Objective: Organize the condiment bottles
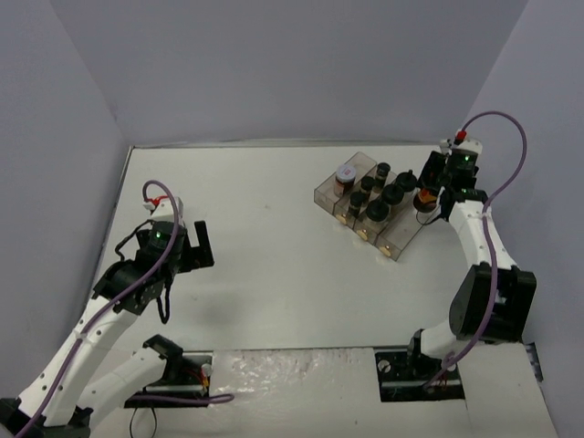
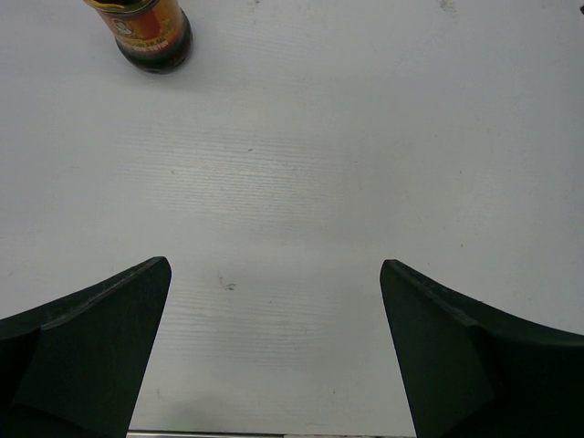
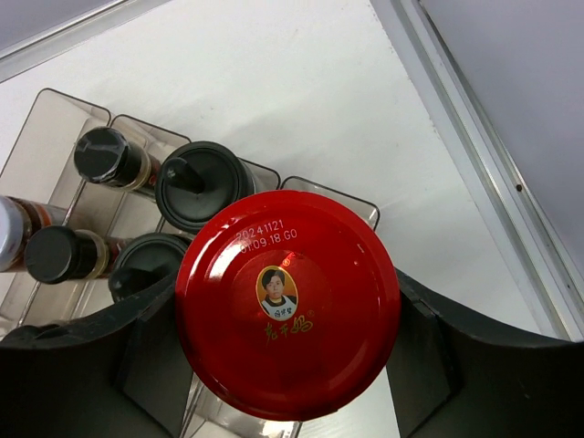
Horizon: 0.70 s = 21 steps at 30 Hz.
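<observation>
My right gripper (image 3: 287, 319) is shut on a red-capped jar (image 3: 287, 315), with one finger on each side of the lid. It holds the jar at the right end of the clear compartment tray (image 3: 55, 100). In the top view the jar (image 1: 425, 198) sits at the tray's (image 1: 394, 245) far right edge. Several black-capped bottles (image 1: 397, 193) and a white-lidded jar (image 1: 345, 175) stand in the tray. My left gripper (image 2: 274, 274) is open and empty above the bare table. A dark bottle with an orange label (image 2: 151, 36) stands ahead of it to the left.
The table's right edge rail (image 3: 474, 173) runs close to the tray. Grey walls enclose the table on the left, back and right. The left arm (image 1: 155, 251) hovers over the table's left side.
</observation>
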Each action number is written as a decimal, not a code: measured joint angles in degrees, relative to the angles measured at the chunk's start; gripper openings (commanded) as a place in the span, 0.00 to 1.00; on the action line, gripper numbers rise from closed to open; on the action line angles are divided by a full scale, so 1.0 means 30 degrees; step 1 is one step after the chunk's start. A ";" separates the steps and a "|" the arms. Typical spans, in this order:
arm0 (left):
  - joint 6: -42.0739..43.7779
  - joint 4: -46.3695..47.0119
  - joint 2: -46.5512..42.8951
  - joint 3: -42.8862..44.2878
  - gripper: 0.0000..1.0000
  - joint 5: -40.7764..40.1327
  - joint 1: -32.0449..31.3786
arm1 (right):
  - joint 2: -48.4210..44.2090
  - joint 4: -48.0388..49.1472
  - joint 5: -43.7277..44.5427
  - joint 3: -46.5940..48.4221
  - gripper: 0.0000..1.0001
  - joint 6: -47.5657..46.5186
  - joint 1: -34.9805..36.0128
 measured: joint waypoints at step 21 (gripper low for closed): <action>-0.0478 -0.1112 -0.1377 -0.0497 0.97 -0.0271 0.0007 | 0.3025 0.4389 0.0307 -0.2375 0.08 -0.0707 0.0000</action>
